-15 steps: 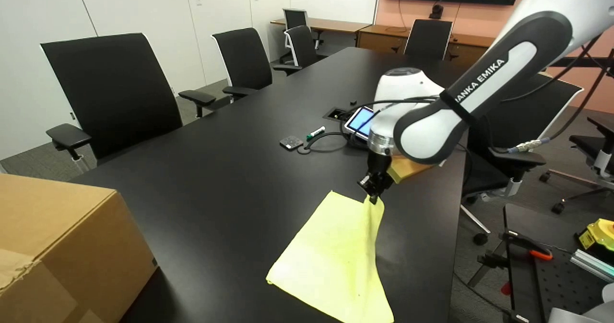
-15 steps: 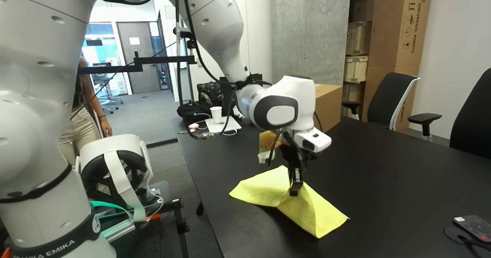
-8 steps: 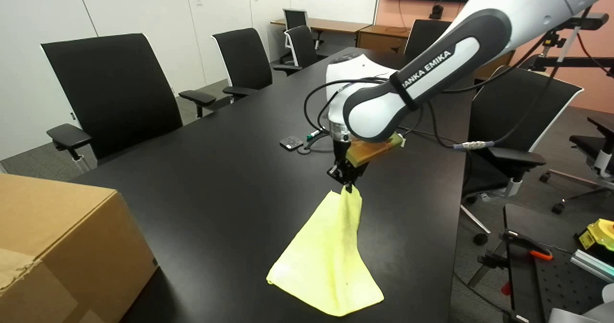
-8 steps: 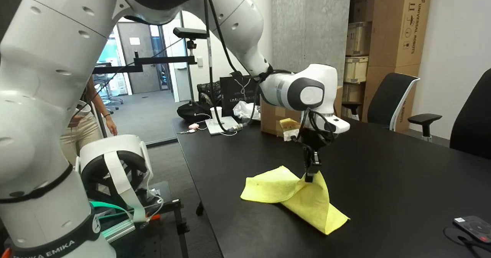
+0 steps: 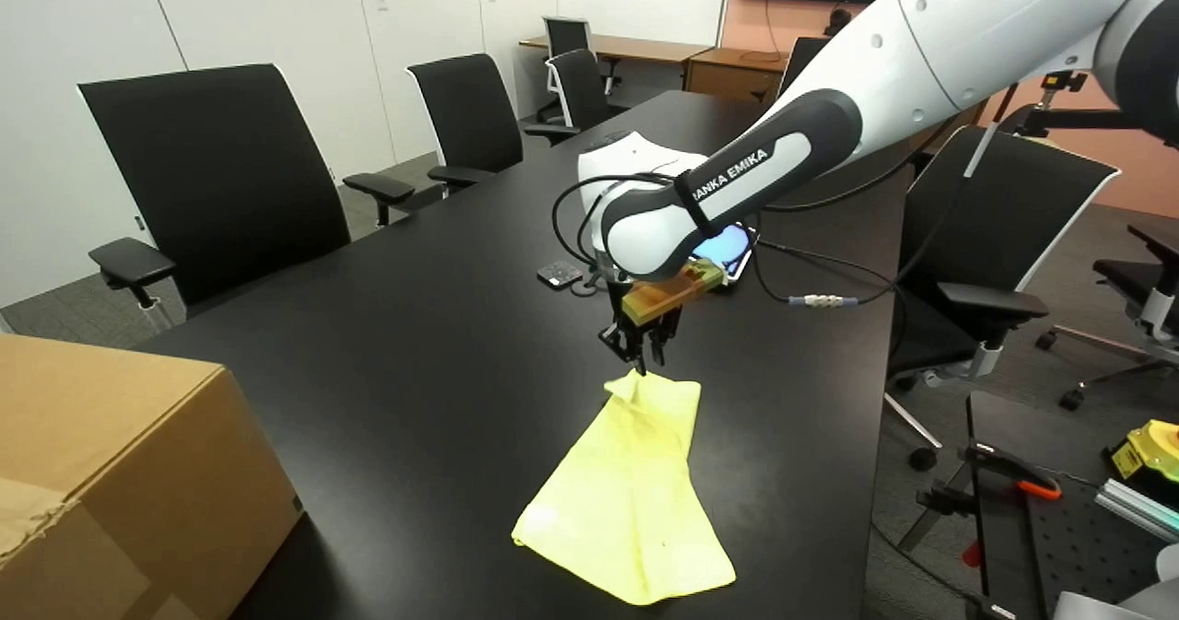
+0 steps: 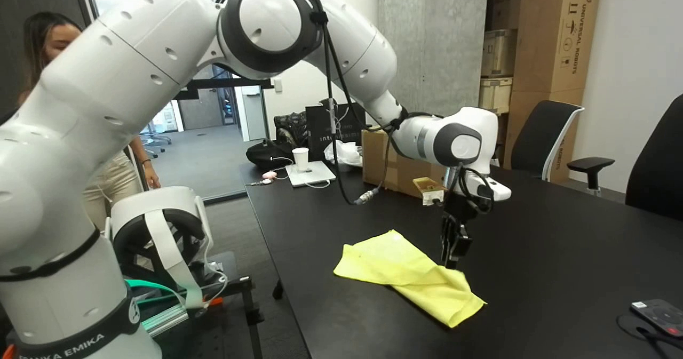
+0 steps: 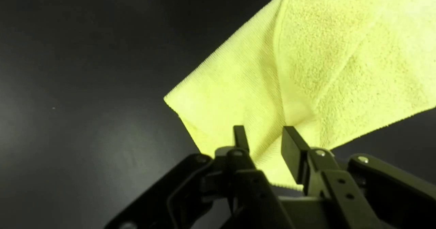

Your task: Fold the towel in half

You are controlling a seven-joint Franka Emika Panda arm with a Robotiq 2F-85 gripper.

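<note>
Clearly, the gripper [image 7: 264, 130] has its fingers [image 7: 294, 150] apart, with the yellow towel [image 7: 313, 76] visible between them in the wrist view. One end lies right by the fingertips, creased and partly doubled over on the black table [image 5: 414, 399], the rest stretching away; whether they touch, I cannot tell.

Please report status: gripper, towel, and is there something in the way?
Gripper: jaws open, at one end of towel; contact unclear. Towel partly folded, edges uneven. Box on table, apart from towel, seemingly not in the way.
</note>
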